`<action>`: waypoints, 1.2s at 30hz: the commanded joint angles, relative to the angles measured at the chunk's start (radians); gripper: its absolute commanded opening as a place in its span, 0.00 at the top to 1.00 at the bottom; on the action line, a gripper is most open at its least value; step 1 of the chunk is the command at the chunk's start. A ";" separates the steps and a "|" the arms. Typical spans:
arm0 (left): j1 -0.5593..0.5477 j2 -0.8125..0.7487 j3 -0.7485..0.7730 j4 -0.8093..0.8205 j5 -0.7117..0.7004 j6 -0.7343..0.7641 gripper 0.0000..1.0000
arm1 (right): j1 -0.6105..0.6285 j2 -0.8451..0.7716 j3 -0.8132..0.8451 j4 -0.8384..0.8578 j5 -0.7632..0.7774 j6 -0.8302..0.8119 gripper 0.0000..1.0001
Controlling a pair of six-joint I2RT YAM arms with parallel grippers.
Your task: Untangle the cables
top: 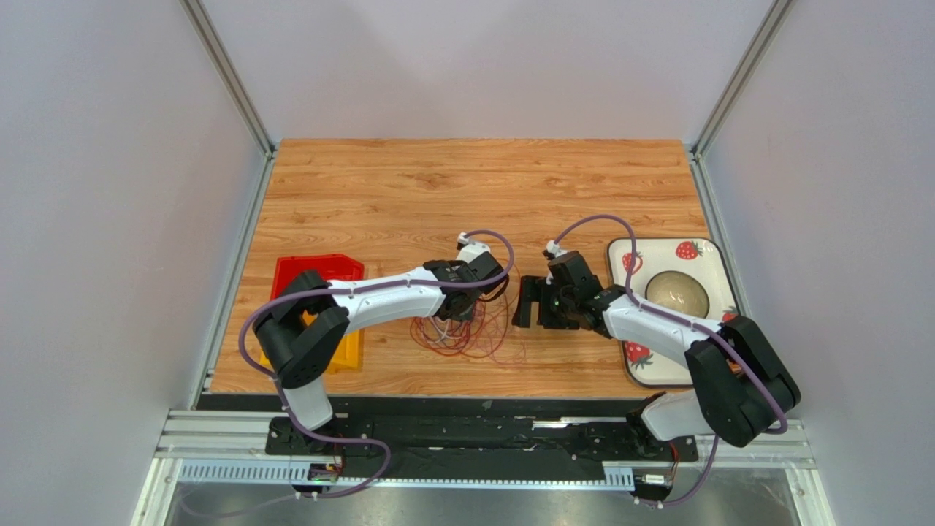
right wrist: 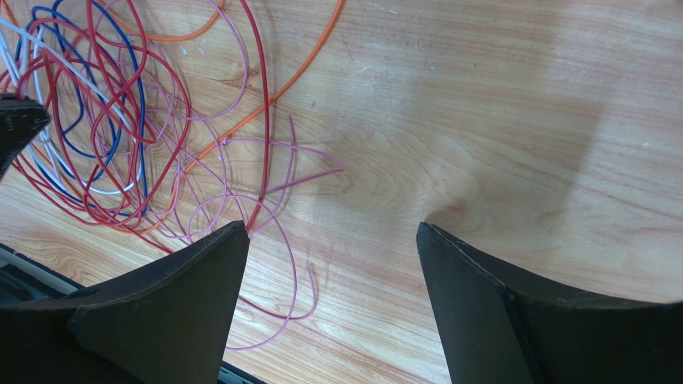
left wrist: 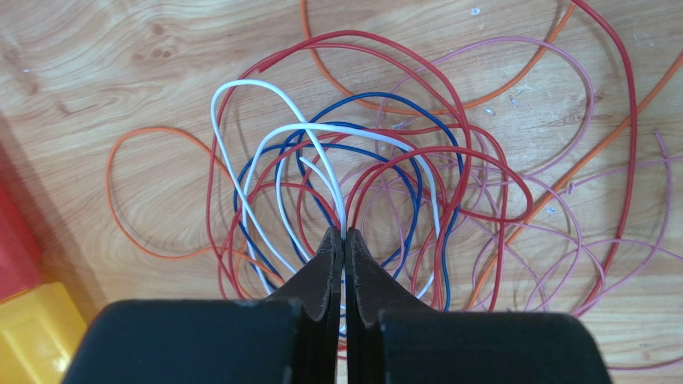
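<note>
the light-brown wooden table [top: 439, 175] fills the floor of the grey-walled cell. the white-and-black left arm [top: 373, 294] reaches rightward toward the middle and the matching right arm [top: 658, 323] reaches leftward to face it. a white square plate printed with strawberries [top: 658, 250] lies at the right edge and carries a round beige thing [top: 675, 290]. a red plastic tray [top: 318, 269] sits at the left, partly under the left arm, with a yellow piece [top: 349, 353] beside it. the cables [left wrist: 385, 160], thin red, blue, white, orange and pink wires in loose overlapping loops, lie near the front edge at centre. the left gripper [left wrist: 345, 236] is clenched, pinching a white strand. the right gripper [right wrist: 330, 226] hangs spread wide over bare wood, just right of the tangle.
</note>
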 commanded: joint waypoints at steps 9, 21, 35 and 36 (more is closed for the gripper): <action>0.005 -0.135 0.224 -0.184 0.041 0.006 1.00 | 0.002 0.072 0.011 -0.009 -0.018 -0.015 0.16; 0.006 -0.314 0.659 -0.347 0.161 0.113 0.99 | 0.002 0.061 -0.001 0.004 -0.017 -0.014 0.18; 0.006 -0.431 -0.032 -0.061 0.330 -0.089 0.35 | 0.001 -0.143 0.051 -0.217 0.066 -0.008 0.16; 0.006 -0.431 -0.070 -0.058 0.331 -0.094 0.35 | 0.002 -0.164 0.067 -0.239 0.068 -0.005 0.16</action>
